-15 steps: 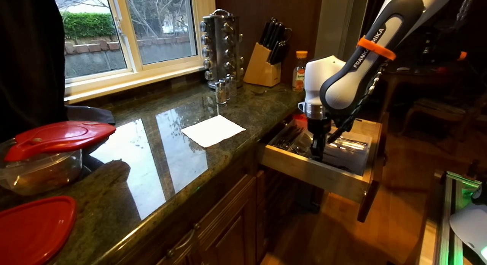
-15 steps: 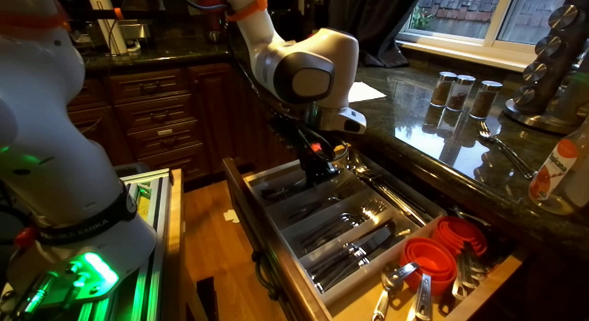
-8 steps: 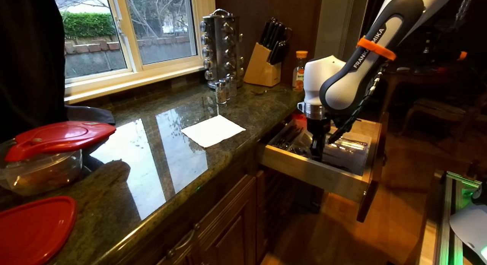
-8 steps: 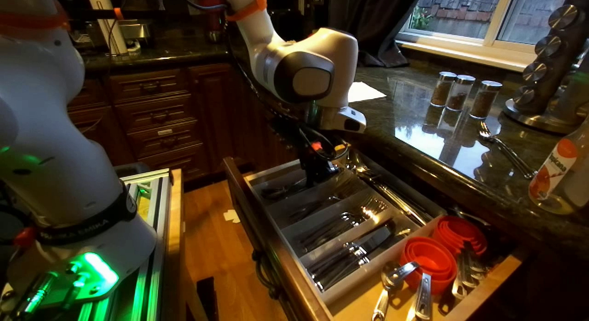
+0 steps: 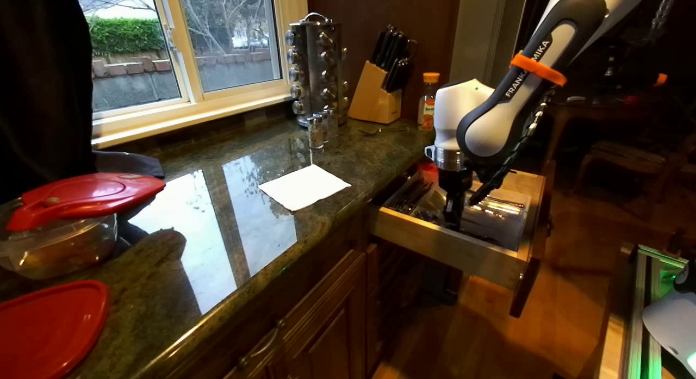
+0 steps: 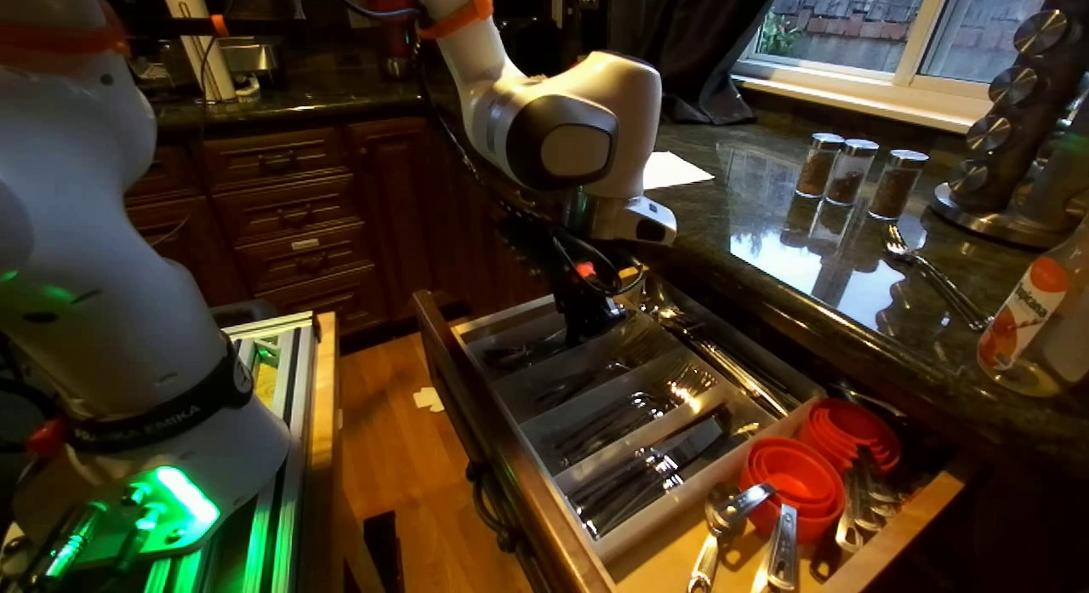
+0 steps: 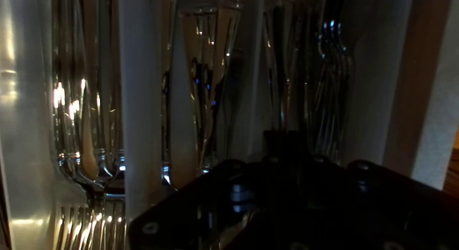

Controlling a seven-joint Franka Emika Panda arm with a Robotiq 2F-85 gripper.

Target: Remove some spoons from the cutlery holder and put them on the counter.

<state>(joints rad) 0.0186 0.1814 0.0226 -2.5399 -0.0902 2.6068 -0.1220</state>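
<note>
The cutlery holder, a pale divided tray (image 6: 655,510), sits in the open light-wood drawer (image 5: 446,243). My gripper (image 6: 589,331) points down into its far-end compartment, and also shows in an exterior view (image 5: 453,220). Silvery spoons (image 6: 517,353) lie in that compartment, dim in the wrist view (image 7: 333,63). In the wrist view my gripper (image 7: 283,134) has its dark fingertips close together around a slim utensil handle (image 7: 282,113), seemingly a spoon's. The spoon's lower part is hidden under the gripper. The counter (image 5: 375,156) is dark polished stone beside the drawer.
A fork (image 6: 902,250) lies with another utensil on the counter, near spice jars (image 6: 897,185) and a juice bottle (image 6: 1029,312). A white paper (image 5: 304,187) lies there too. Red measuring cups (image 6: 795,482) fill the drawer's end. The tray's dividers stand close beside the fingers.
</note>
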